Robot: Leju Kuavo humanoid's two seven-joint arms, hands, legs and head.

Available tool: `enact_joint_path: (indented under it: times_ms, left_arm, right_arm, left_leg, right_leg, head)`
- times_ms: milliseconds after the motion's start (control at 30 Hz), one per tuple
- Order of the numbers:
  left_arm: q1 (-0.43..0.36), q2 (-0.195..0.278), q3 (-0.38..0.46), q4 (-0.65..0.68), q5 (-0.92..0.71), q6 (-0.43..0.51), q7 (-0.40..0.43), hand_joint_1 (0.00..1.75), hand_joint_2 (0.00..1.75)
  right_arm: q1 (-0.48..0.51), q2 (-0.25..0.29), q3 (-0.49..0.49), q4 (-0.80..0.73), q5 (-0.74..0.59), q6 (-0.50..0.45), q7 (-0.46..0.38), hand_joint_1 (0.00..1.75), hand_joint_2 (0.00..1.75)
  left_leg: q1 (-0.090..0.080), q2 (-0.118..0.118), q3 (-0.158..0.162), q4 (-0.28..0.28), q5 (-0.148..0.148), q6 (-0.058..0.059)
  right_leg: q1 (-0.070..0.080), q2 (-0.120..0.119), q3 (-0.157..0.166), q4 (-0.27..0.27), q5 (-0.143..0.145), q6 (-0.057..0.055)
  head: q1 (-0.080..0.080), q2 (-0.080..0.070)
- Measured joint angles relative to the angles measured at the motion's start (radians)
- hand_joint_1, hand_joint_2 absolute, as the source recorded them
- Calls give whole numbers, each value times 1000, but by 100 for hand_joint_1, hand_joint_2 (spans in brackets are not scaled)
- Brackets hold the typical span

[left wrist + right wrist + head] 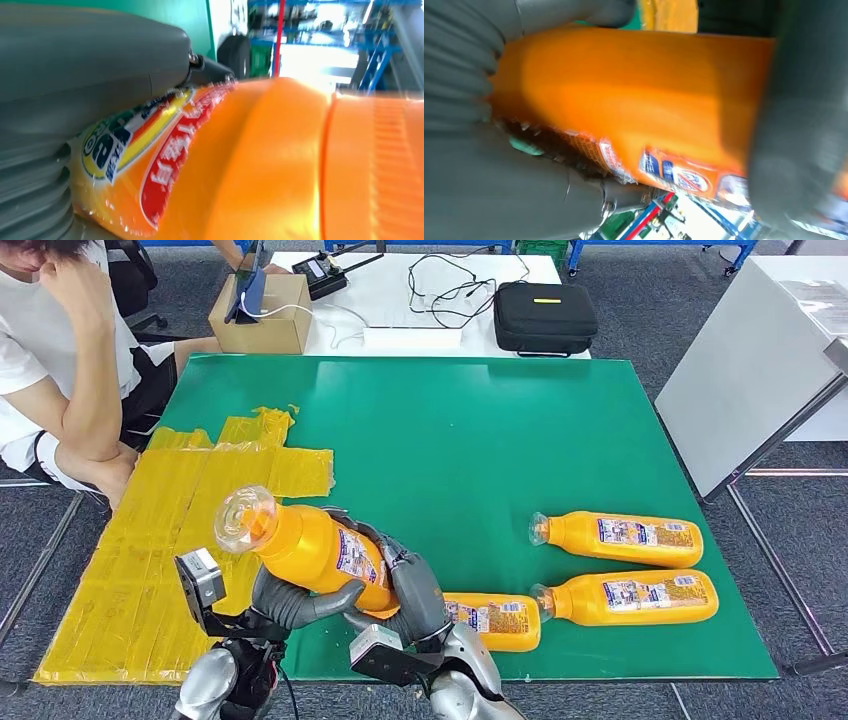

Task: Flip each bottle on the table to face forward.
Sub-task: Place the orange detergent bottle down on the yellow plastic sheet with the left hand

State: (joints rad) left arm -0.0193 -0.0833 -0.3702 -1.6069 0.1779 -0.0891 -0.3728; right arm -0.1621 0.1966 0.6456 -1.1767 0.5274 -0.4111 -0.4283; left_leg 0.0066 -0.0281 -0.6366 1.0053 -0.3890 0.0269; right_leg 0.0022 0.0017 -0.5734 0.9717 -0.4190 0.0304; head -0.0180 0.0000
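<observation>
Both hands, left hand [290,602] and right hand [412,590], clasp the raised bottle [310,545], its base seemingly hidden behind their fingers.

Bottle [310,550] in my fingers [400,580]: glossy orange plastic, shiny printed label, clear cap. My fingers: matt grey plastic, ribbed cover. Tabletop [450,440]: smooth matt green. Yellow tape patch [150,540]: wrinkled, slightly glossy.

The held bottle [260,165] carries a red-and-blue label [150,150] whose print is too blurred to read
</observation>
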Motion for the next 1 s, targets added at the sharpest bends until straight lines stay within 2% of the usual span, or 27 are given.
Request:
enact_joint_path:
  times_ms: [133,267,400,500,600,733,867,1000]
  left_arm:
    - [2,5,4,-28,-174,130,-65,175,175]
    - [-1,23,21,-59,-526,326,-53,175,175]
    - [-17,43,41,-67,-875,455,42,175,175]
    - [-39,51,56,-56,-1195,512,170,175,175]
    - [-78,61,65,-8,-1449,496,311,175,175]
    - [-166,83,79,128,-1571,426,435,175,175]
    - [-263,104,97,294,-1608,378,489,175,175]
    - [-313,115,106,391,-1613,374,497,175,175]
  right_arm:
    - [49,-20,-25,-124,-32,-31,-25,0,175]
    - [107,-55,-65,-294,-20,-56,-42,0,175]
    - [159,-85,-110,-441,-3,-75,-55,0,175]
    - [191,-98,-142,-526,6,-93,-72,0,175]
    - [211,-105,-167,-594,-9,-102,-94,0,175]
    - [215,-111,-190,-663,-41,-97,-120,0,175]
    - [211,-112,-197,-706,-50,-93,-126,0,175]
    - [209,-112,-200,-727,-52,-91,-127,0,175]
  left_leg:
    - [0,0,-1,0,0,0]
    - [0,0,-1,0,0,0]
    - [0,0,-1,0,0,0]
    - [0,0,-1,0,0,0]
    - [0,0,-1,0,0,0]
    - [0,0,-1,0,2,-1]
    - [0,0,-1,0,3,-1]
    - [0,0,-1,0,3,-2]
  right_leg:
    - [0,0,0,0,0,0]
    - [0,0,0,0,0,0]
    - [0,0,-1,0,0,0]
    - [0,0,-1,0,0,0]
    - [0,0,-1,0,1,-1]
    - [0,0,-1,0,2,-3]
    - [0,0,-1,1,2,-3]
    - [0,0,-1,2,2,-3]
  head:
    - [0,0]
    - [0,0]
    - [0,0]
    - [0,0]
    - [0,0]
    - [0,0]
    - [0,0]
    - [0,0]
